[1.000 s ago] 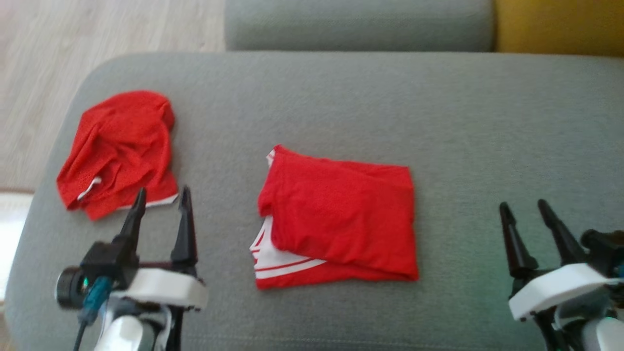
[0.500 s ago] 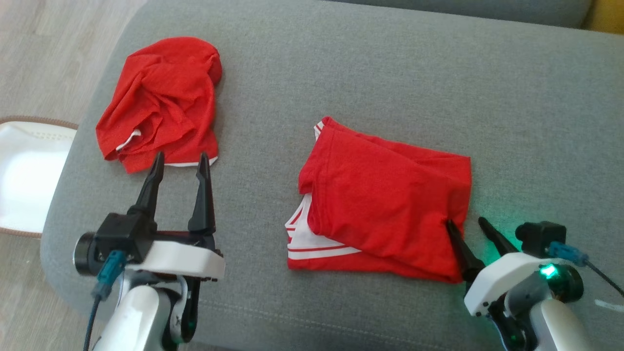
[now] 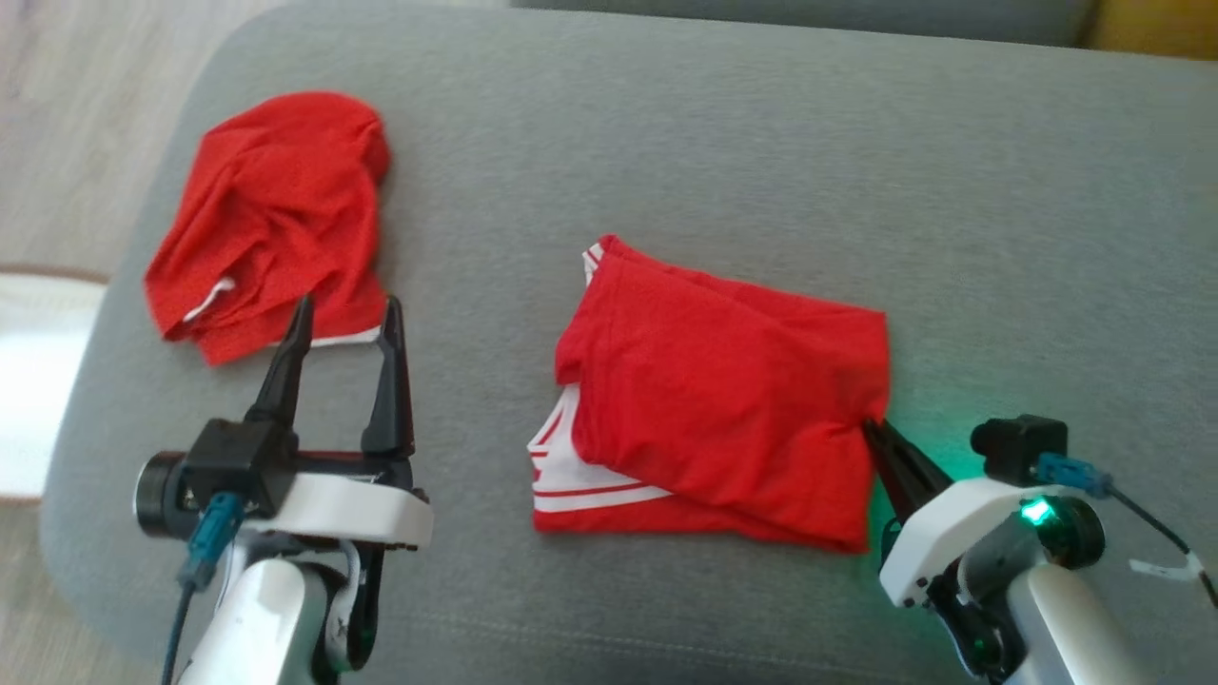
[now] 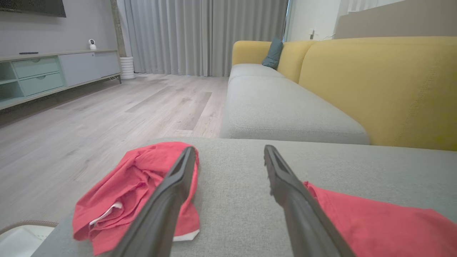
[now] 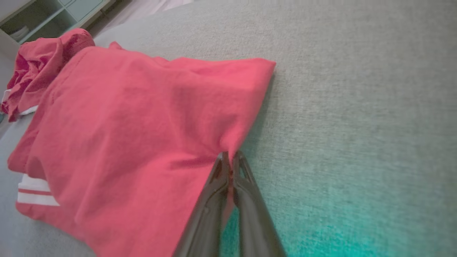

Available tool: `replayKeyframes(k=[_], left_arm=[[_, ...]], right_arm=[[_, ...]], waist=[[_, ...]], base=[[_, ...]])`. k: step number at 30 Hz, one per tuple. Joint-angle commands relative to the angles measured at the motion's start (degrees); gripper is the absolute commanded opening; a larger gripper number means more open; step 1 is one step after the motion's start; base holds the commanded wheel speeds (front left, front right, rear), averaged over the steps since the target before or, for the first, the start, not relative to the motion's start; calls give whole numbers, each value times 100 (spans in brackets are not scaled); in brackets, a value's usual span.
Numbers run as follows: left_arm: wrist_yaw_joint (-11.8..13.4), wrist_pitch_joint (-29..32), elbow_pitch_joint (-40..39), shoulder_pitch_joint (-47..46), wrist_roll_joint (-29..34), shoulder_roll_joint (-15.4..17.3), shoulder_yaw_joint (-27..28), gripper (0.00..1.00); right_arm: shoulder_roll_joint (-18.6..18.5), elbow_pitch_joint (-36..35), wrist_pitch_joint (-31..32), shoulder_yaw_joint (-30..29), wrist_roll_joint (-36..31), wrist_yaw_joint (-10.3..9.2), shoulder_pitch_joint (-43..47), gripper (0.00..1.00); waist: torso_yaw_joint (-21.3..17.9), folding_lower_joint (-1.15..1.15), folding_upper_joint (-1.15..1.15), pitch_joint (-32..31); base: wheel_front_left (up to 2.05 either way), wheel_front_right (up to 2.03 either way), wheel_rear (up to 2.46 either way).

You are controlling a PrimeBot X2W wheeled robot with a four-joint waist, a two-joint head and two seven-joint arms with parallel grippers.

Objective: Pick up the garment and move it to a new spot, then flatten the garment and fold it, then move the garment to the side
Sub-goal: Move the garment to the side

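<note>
The right pincer [image 3: 871, 428] pinches the edge of the folded red garment [image 3: 723, 390] lying just left of it on the sofa [image 3: 761, 143], likely to slide it aside, while the left pincer [image 3: 344, 314] hovers spread apart.

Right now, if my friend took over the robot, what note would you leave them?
Left pincer: open, holding nothing, by the near edge of the crumpled garment.
Right pincer: shut on the right edge of the folded garment.
Things: both garments lie on the grey sofa, the folded one in the middle, the crumpled one to the left.
Done: the middle garment looks folded.
Left: probably move it to the side.
</note>
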Motion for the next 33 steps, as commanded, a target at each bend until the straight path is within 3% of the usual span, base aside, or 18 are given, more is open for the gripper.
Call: replayKeyframes(k=[1, 13, 18, 23, 33], left_arm=[[-11, -50, -229, -117, 49, 73, 254, 100], [-131, -51, -325, -115, 110, 113, 144, 100], [-223, -31, -334, -305, 153, 121, 30, 100], [-310, 36, -388, -631, 251, 91, -141, 100], [-500, 96, -472, -1325, 435, 88, -378, 100]], right_arm=[[-120, -221, -80, 172, 14, -5, -122, 0], [-704, -390, -82, 612, 127, -5, -432, 0], [-968, -288, -136, 684, 194, -5, -765, 0], [-1464, -54, -286, 718, 220, -5, -1393, 0], [-2412, 453, -573, 15, 262, -5, -2516, 0]], waist=[[-304, 0, 0, -109], [-1808, 0, 0, -58], [-2074, 0, 0, 135], [-2231, 0, 0, 493], [-2429, 0, 0, 1227]], base=[[0, 0, 0], [0, 0, 0], [0, 0, 0], [0, 0, 0], [0, 0, 0]])
